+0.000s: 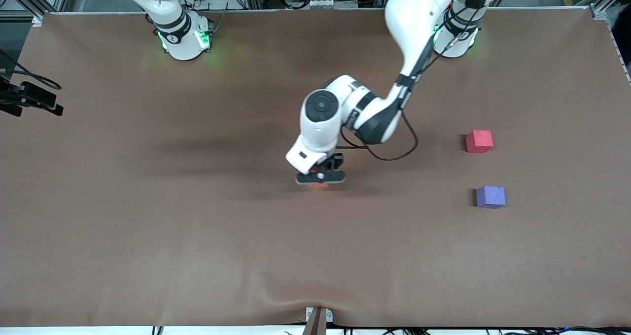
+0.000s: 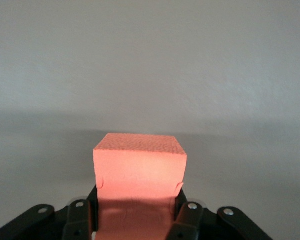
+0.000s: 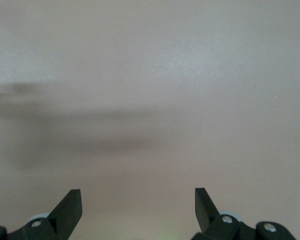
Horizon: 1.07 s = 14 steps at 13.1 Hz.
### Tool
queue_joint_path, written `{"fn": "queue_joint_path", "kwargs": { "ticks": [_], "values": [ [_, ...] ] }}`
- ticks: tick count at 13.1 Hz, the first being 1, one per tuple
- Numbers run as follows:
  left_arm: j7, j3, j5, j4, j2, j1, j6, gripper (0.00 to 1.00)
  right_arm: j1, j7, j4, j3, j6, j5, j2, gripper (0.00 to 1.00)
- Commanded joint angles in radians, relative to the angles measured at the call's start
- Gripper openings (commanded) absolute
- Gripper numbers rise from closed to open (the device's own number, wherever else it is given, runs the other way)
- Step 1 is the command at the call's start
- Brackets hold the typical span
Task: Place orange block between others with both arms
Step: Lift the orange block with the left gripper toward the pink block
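Orange block clamped in left hand mid-table, right hand spread apart over bare table

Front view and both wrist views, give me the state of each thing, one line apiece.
left gripper: shut on the orange block, low at the table's middle.
orange block: gripped on two sides.
right gripper: open, empty, arm waiting.
pinkish-red cube: resting free.
purple-blue cube: resting free, nearer the front camera.

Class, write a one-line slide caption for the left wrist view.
Left end effector shut on the orange block above the brown table.
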Motion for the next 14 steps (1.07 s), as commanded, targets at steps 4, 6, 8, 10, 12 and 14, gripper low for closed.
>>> {"fn": "queue_joint_path", "kwargs": {
  "ticks": [4,6,8,10,12,14],
  "values": [
    [0.096,-0.013,0.007,-0.223,-0.218,0.120,-0.029,0.22,-0.021,0.010,0.017,0.018,-0.018,-0.012,0.003,1.00],
    [0.113,-0.013,0.007,-0.293,-0.264,0.135,-0.025,0.21,-0.021,0.010,0.016,0.018,-0.018,-0.012,0.003,1.00],
    [0.180,-0.013,0.007,-0.359,-0.311,0.179,-0.016,0.21,-0.021,0.010,0.016,0.018,-0.018,-0.012,0.003,1.00],
    [0.237,-0.015,0.007,-0.445,-0.374,0.239,0.004,0.21,-0.021,0.010,0.016,0.018,-0.020,-0.012,0.003,1.00],
    [0.335,-0.015,0.007,-0.581,-0.452,0.297,0.081,0.20,-0.021,0.010,0.016,0.018,-0.020,-0.012,0.003,1.00],
    [0.398,-0.013,0.008,-0.716,-0.507,0.350,0.177,0.20,-0.021,0.010,0.016,0.018,-0.018,-0.012,0.003,1.00]
  ]
}}
